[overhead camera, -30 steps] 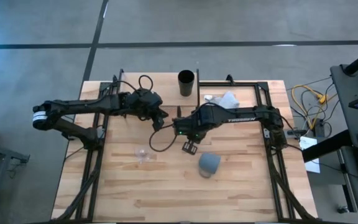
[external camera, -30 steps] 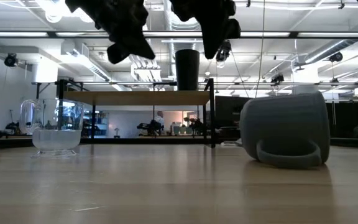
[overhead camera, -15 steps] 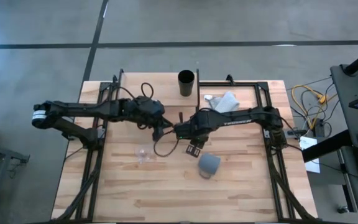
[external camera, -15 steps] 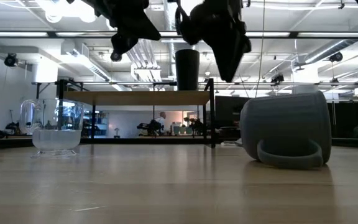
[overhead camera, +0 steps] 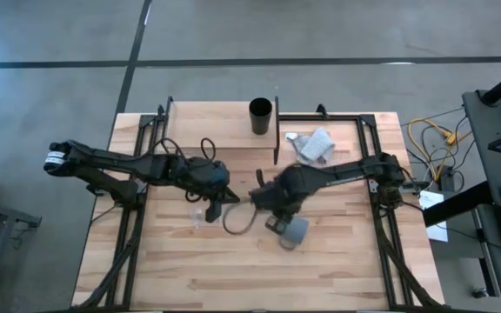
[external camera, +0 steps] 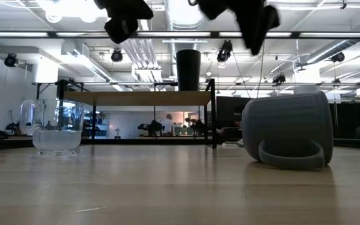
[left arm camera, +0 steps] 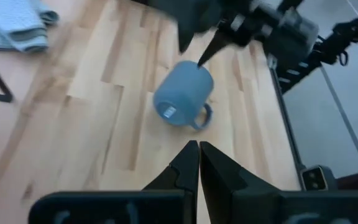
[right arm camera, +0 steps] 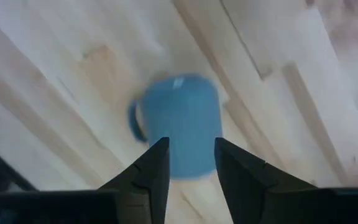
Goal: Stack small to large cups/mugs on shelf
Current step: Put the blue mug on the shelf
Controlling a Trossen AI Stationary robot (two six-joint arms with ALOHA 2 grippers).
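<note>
Three vessels are what I am tracking on my screens. I see the tall black cylindrical cup standing upright on the low light-wood shelf with thin black metal legs, at the far edge of the pale butcher-block tabletop. The matte blue-grey mug with a loop handle lies tipped on its side near the middle of the tabletop. My right gripper hangs just above it; in the right wrist view its fingers are parted a little, with the mug's rounded body showing through the gap, and they hold nothing. The small clear glass cup stands upright to the left, with my left gripper just beside it; its tapered fingers are pressed together, empty. A crumpled light grey cloth lies beside the shelf.
</note>
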